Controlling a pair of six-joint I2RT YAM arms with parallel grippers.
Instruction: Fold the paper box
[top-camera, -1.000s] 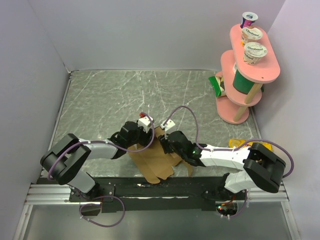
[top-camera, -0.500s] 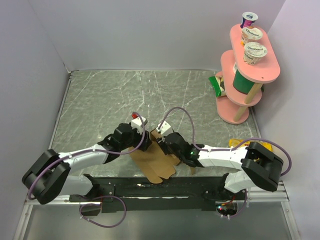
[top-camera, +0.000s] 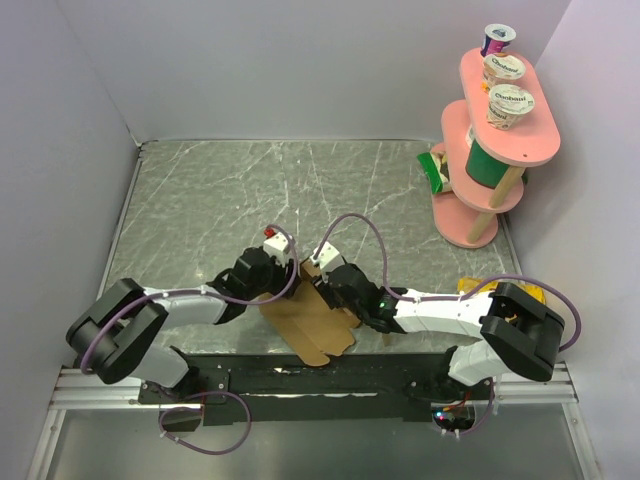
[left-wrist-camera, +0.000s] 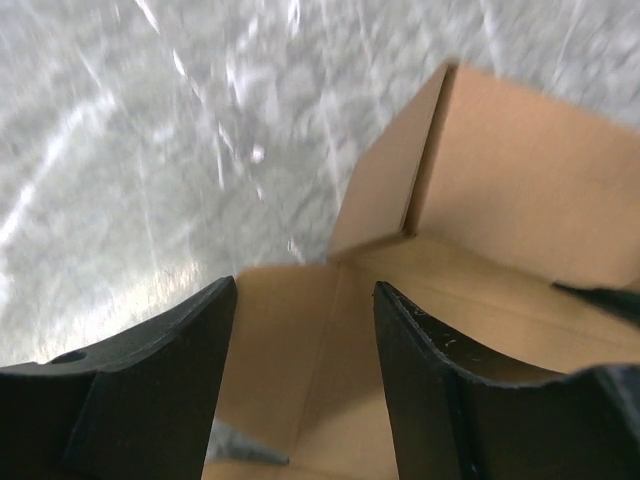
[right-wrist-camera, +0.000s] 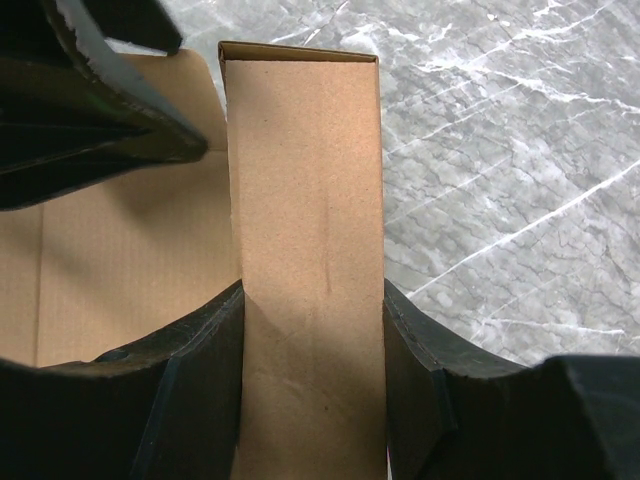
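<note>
Paper box (top-camera: 310, 325): part-folded, flaps up, at near edge of table (top-camera: 220, 190), between 2 arms. Right gripper (right-wrist-camera: 312, 295): jaws clamped across upright narrow panel. Left gripper (left-wrist-camera: 305, 295): jaws apart over box floor, beside raised side flap. Pink 3-tier stand (top-camera: 497, 120): far right, well apart.

One high view steeply downward from behind, two wrist views close over the same paper box (top-camera: 310, 330)
</note>
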